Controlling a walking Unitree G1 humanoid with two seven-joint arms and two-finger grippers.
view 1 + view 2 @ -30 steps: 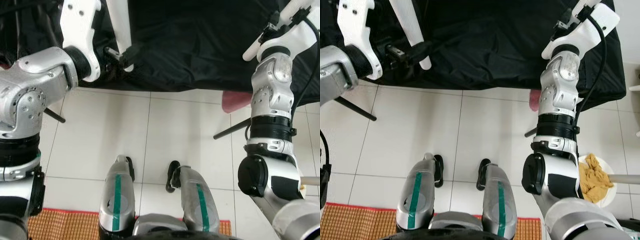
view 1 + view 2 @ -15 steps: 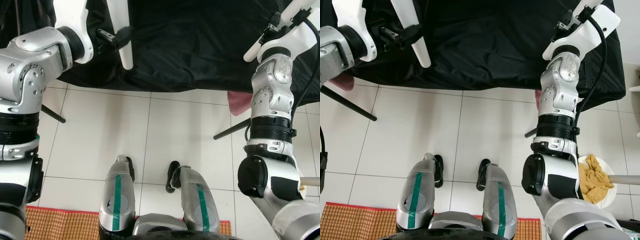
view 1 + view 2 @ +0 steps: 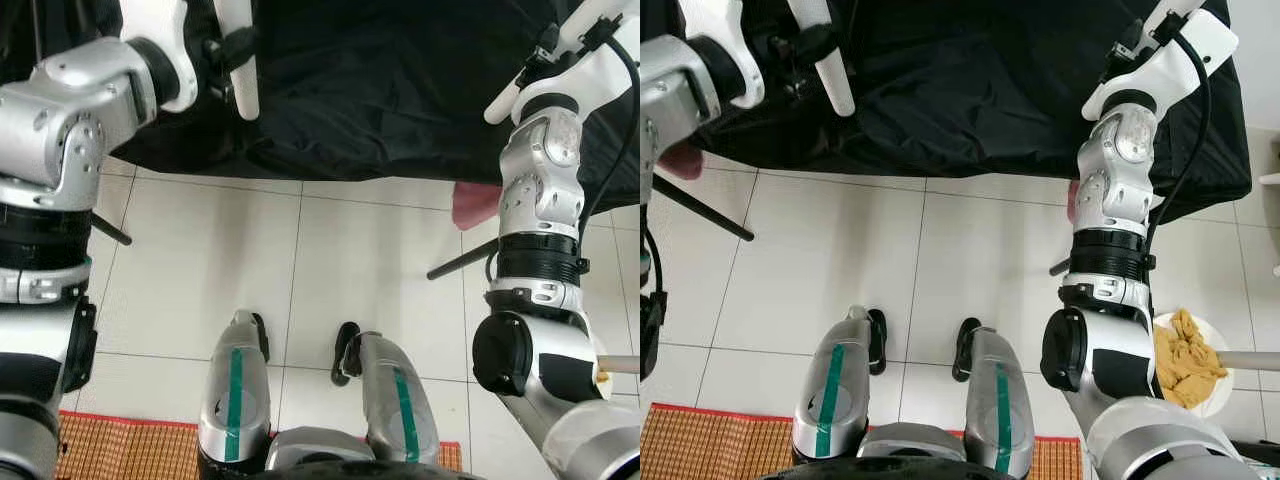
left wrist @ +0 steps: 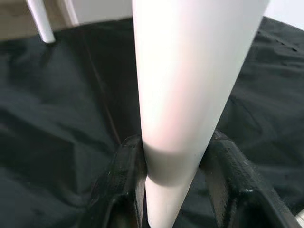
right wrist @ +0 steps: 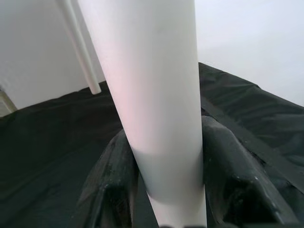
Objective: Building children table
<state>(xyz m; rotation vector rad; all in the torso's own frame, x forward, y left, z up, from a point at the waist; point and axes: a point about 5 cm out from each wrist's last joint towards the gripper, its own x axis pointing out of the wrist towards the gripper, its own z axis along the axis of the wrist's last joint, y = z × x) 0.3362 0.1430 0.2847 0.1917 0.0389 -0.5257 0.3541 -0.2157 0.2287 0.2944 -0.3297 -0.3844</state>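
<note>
- Your left tool [image 4: 173, 175] is clamped on a white table leg [image 4: 190, 85] — black fingers [image 4: 128, 175] press it from both sides, and the leg tapers toward its rounded end.
- In the head views that leg [image 3: 238, 60] hangs above the near edge of the table [image 3: 400, 90], which lies under a black cloth; its top is cut off by the frame.
- Your right tool [image 5: 161, 190] grips a second white leg [image 5: 147, 95] the same way, fingers [image 5: 228, 175] tight against it, over the black cloth.
- From the head, the right arm [image 3: 1120, 180] reaches up over the table's right end; the tool itself is hard to make out there, partly cut by the frame edge.
- More thin white legs stand beyond the cloth in both wrist views [image 4: 38, 21] [image 5: 80, 47] — what they attach to is out of frame.
- Open room: white tiled floor [image 3: 330, 270] between the table edge and your feet.
- Edges to mind: dark slanted table struts at left [image 3: 700, 210] and right [image 3: 462, 260], a woven orange mat [image 3: 130, 450] behind your feet, a plate of yellowish material [image 3: 1188, 360] on the floor at right, something pink [image 3: 475, 205] under the cloth's right edge, unclear what.
</note>
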